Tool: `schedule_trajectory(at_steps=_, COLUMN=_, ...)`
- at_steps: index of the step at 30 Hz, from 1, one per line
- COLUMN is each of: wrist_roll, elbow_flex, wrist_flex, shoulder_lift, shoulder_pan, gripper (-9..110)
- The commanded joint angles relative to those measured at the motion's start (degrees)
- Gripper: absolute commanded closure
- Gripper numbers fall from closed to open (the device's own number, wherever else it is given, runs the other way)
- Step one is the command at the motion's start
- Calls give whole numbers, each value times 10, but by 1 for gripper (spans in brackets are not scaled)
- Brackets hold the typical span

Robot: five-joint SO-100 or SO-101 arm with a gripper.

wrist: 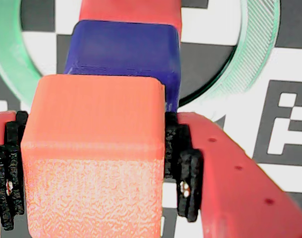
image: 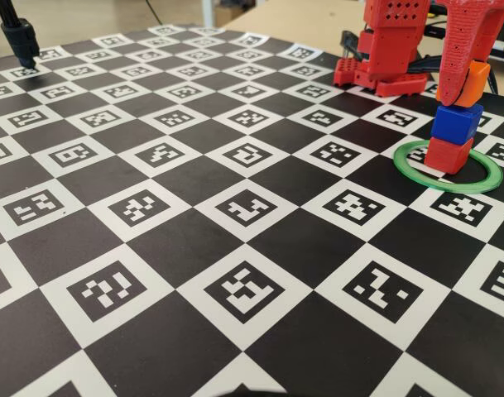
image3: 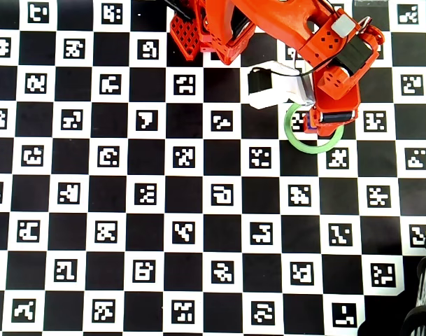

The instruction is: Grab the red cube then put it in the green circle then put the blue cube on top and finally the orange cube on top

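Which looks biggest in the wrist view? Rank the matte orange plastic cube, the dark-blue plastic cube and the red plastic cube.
1. Orange cube, held nearest the camera, so largest.
2. Blue cube, below it.
3. Red cube, only a strip at the top edge.
Nearness and overlap cause these differences; true sizes may match.

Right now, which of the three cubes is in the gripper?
The orange cube, topmost, clamped between the gripper pads. The blue cube sits below it on the red cube, inside the green circle.
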Motion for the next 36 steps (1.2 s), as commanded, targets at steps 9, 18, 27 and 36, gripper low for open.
schedule_trajectory(at_steps=9, wrist_roll=7, elbow_flex=-1, wrist_flex=-10, shoulder_lift=22, shoulder_pan=-4, gripper=94)
schedule_trajectory(at_steps=18, wrist_roll=15, elbow_flex=-2, wrist_flex=-11, shoulder_lift=24, shoulder_pan=-12, gripper=94)
schedule_trajectory(at_steps=27, wrist_roll=23, elbow_flex=-13, wrist_flex=-11, shoulder_lift=24, shoulder_pan=-18, gripper=94)
schedule_trajectory(at_steps=36, wrist_roll=18, elbow_flex=-3, wrist_flex=-12, shoulder_lift=24, shoulder_pan=-20, gripper=94)
